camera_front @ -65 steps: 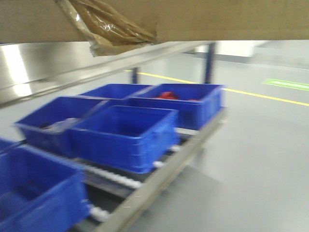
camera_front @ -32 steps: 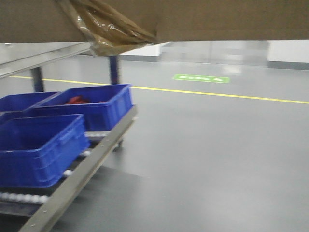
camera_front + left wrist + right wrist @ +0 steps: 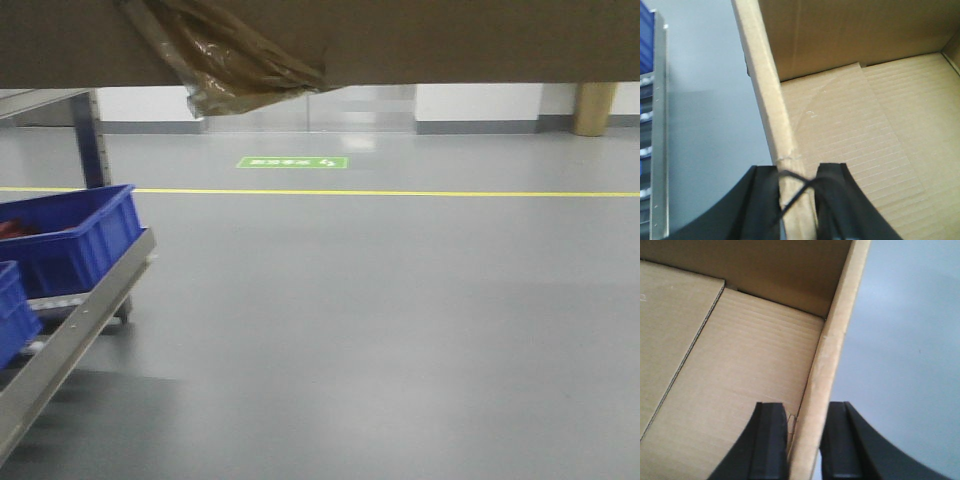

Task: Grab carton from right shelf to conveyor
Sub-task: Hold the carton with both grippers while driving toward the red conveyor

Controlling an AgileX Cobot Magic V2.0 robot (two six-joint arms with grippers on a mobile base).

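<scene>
Clamped tight onto the left wall of the carton (image 3: 855,115), the left gripper (image 3: 796,197), one black finger on either side of the raw cardboard edge. Pinched likewise onto the right wall, the right gripper (image 3: 804,435), rim running up between its jaws. Hanging from the carton's front face at the top of the front view, a tuft of amber tape (image 3: 225,55). Low on the left, the shelf (image 3: 75,320), rail slanting away under a blue bin (image 3: 75,235). Ahead and rightward, open grey floor (image 3: 400,330). Farther off, a yellow line (image 3: 420,193), a green marking (image 3: 292,162), then the wall.
</scene>
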